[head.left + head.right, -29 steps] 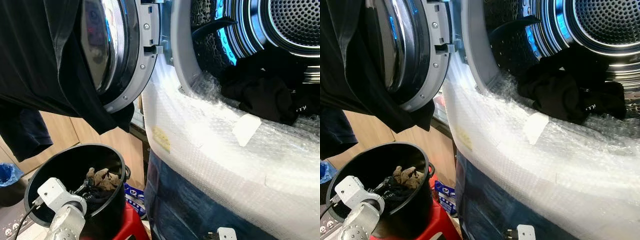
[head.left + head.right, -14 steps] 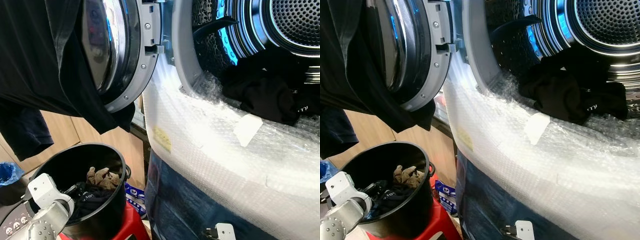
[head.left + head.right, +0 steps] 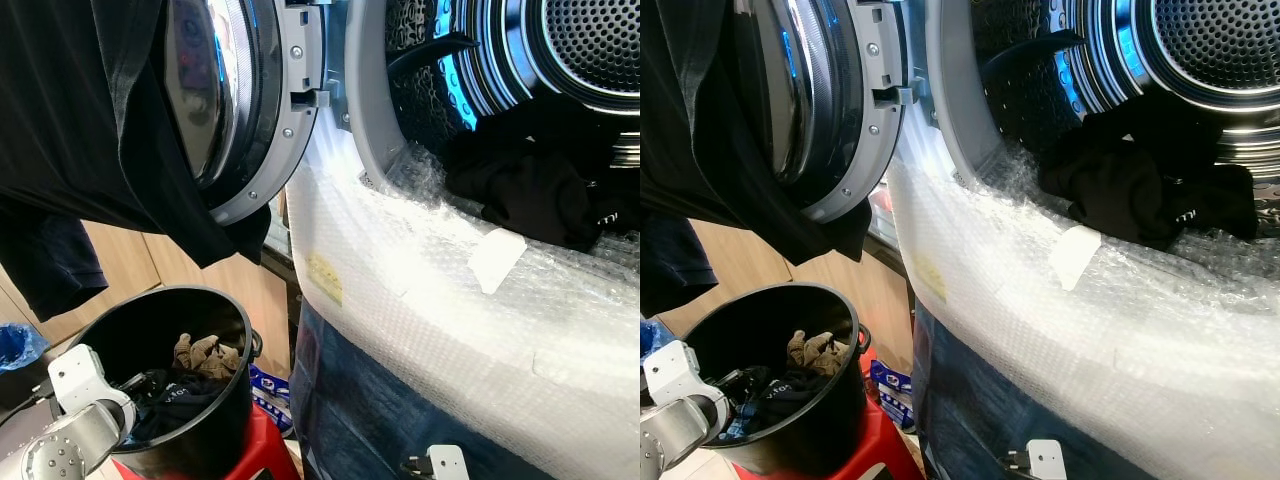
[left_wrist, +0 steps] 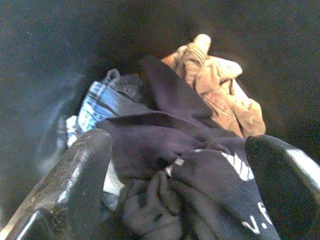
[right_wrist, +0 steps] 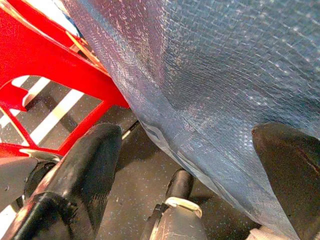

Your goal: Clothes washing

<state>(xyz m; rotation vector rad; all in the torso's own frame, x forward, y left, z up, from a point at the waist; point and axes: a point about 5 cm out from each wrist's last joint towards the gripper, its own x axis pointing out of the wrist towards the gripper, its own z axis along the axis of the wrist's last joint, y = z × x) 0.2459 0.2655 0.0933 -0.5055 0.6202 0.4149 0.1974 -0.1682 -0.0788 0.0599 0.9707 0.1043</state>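
Eye views: crumpled dark clothes and a tan rag lie in a round black bucket; more black cloth sits at the drum's bubble-wrapped rim.

Left wrist view: left gripper spread wide over the clothes.

Right wrist view: right gripper wide, beside blue mesh.

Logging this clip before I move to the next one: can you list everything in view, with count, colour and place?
Washing machine drum: one, perforated silver metal, blue-lit, upper right.
Round machine door: one, grey rim with glass, swung open, upper left.
Bubble wrap: clear, covering the machine's front below the opening.
Dark clothes: black pile, at the drum's mouth.
Hanging black garment: one, draped in front of the door.
Black round bucket: one, lower left, on a red plastic stool.
Bucket laundry: dark printed garment, tan cloth, blue denim piece.
Blue bag: one, far left.
Left gripper: open, in the bucket around the dark garment.
Right gripper: open, low beside the machine's front.
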